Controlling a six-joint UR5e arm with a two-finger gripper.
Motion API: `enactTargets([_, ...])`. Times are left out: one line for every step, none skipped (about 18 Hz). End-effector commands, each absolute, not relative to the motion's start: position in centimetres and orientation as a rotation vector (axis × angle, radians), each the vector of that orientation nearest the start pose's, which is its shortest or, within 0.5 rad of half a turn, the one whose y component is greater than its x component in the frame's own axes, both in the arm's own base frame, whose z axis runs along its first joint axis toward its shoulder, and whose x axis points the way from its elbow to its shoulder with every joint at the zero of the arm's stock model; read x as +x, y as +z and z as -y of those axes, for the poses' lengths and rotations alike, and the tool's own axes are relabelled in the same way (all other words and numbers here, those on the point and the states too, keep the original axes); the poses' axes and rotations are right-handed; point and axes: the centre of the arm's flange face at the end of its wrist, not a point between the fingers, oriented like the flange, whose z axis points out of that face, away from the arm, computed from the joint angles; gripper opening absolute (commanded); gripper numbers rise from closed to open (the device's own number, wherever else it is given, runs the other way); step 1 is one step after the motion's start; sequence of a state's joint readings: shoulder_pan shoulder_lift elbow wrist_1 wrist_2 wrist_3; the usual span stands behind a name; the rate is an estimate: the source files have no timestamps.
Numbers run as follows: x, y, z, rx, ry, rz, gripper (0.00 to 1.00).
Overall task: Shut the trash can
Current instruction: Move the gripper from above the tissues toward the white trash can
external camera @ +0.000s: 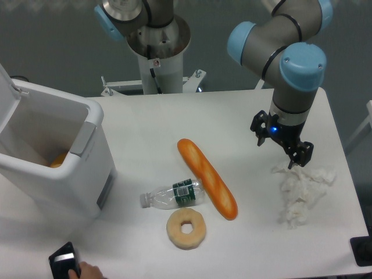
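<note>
The trash can point(55, 180) is a large white boxy bin at the left of the table. Its lid point(7, 96) stands raised at the far left edge, so the top is open. A grey latch point(85, 138) sits on its front rim. Something orange point(58, 159) lies inside. My gripper point(283, 146) hangs over the right side of the table, far from the bin, high up near a crumpled white tissue point(302, 189). Its jaws look open and hold nothing.
An orange baguette point(207, 178) lies diagonally mid-table. A clear plastic bottle point(173, 195) lies on its side beside it, with a ring doughnut point(186, 228) in front. A hand holds a black phone point(63, 260) at the bottom left. The arm's base point(157, 49) stands at the back.
</note>
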State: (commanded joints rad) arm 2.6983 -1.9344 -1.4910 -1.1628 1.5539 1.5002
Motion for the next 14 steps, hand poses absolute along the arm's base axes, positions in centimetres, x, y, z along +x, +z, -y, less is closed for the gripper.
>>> enactTargets([-52.0, 36.3, -39.5, -3.035, 0.179, -0.572, 1.00])
enactTargets([-51.9, 36.3, -39.6, -3.035, 0.179, -0.572, 1.00])
enactTargets([-52.0, 36.3, -39.5, -3.035, 0.176, -0.565, 1.00])
enactTargets([-52.0, 36.3, -39.5, -3.039, 0.176, -0.551, 1.00])
enactTargets([-51.9, 36.4, -39.5, -3.039, 0.178, -0.539, 1.00])
enactTargets([-51.8, 36.3, -39.6, -3.047, 0.173, -0.532, 1.00])
enactTargets([-51.5, 35.8, -39.5, -3.055, 0.162, -0.524, 1.00])
enactTargets([-51.0, 35.4, -39.3, -3.057, 0.145, -0.500, 1.00])
enactTargets([-50.5, 35.3, -39.0, -3.058, 0.140, -0.493, 1.00])
enactTargets([-50.1, 35.6, -38.7, -3.055, 0.141, -0.488, 1.00])
enactTargets([-49.5, 36.3, -38.5, -3.052, 0.154, -0.488, 1.00])
enactTargets([-48.8, 37.1, -38.3, -3.047, 0.172, -0.489, 1.00])
enactTargets([-48.2, 37.7, -38.2, -3.044, 0.183, -0.489, 1.00])
enactTargets([-47.5, 38.6, -38.1, -3.040, 0.199, -0.468, 1.00])
